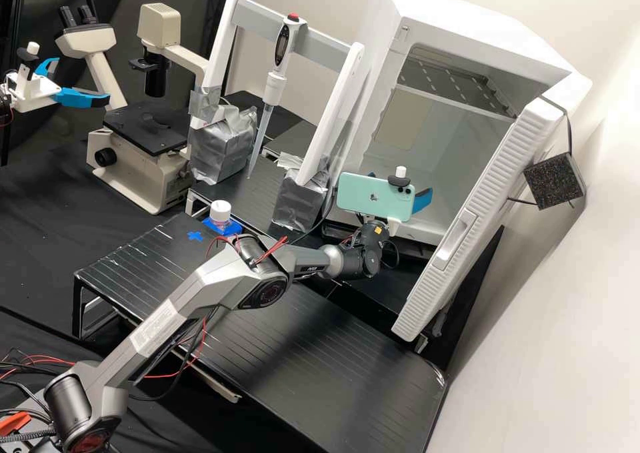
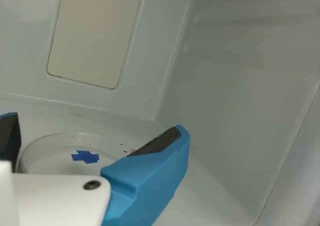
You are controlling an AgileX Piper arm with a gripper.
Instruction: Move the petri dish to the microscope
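Round as it is, the petri dish [image 2: 55, 159] lies flat.

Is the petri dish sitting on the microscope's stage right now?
No, the wrist view shows the petri dish inside the white cabinet, near the gripper.

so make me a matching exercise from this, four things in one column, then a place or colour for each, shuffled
1. petri dish
2. pipette
3. phone
4. microscope

A. tip down on the rack with white uprights
B. beige, with a black stage
C. on the floor of the white cabinet
D. mint green, mounted on the arm

Right pairs: 1-C, 2-A, 3-D, 4-B
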